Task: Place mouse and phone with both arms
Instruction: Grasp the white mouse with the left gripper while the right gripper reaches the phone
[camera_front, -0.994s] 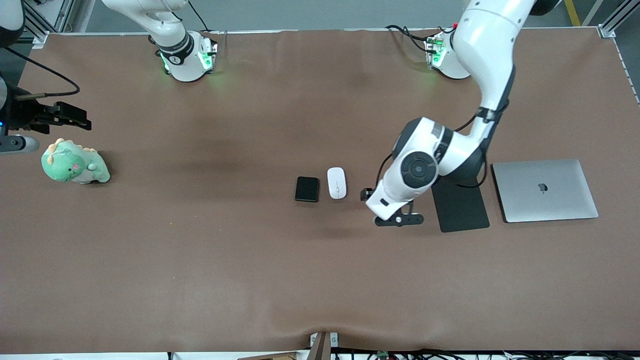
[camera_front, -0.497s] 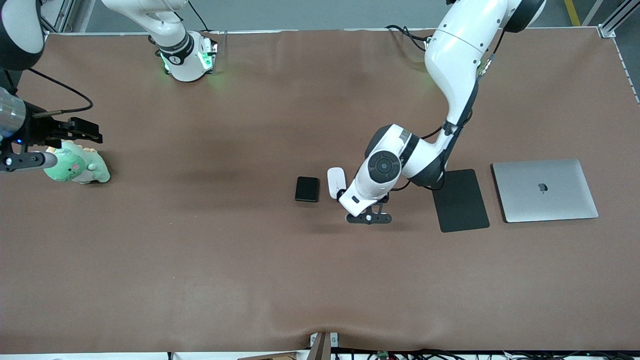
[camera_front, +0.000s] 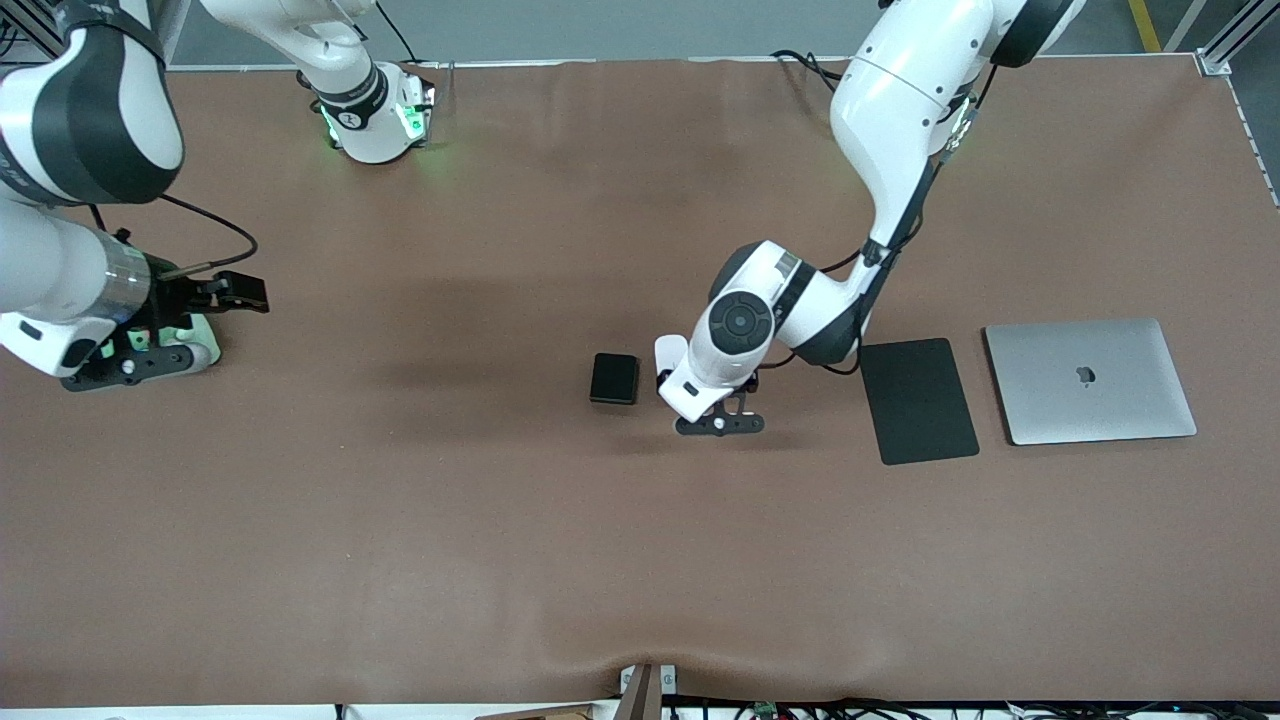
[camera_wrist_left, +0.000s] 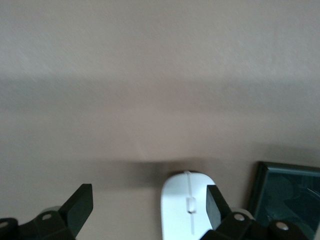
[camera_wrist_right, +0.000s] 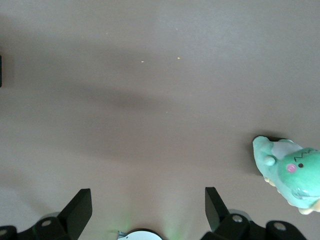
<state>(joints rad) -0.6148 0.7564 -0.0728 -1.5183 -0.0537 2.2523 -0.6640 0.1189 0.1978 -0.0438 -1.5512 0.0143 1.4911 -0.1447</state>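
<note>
— Where are we with the task?

— Barely begun. Mouse (camera_front: 668, 352) and phone (camera_front: 614, 378) lie side by side mid-table, neither gripped. Our left gripper (camera_wrist_left: 147, 210) hangs spread wide over the mouse.

— And our right?

— The right gripper (camera_wrist_right: 145, 207), also wide and empty, is over the table's end by the green toy (camera_wrist_right: 292, 172), well apart from the phone.

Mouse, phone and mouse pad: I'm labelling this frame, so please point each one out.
mouse (camera_wrist_left: 187, 205): left wrist view, on its white top by the grey line.
phone (camera_front: 614, 378): front view, middle of its black face.
mouse pad (camera_front: 920, 401): front view, middle of the flat black sheet.
</note>
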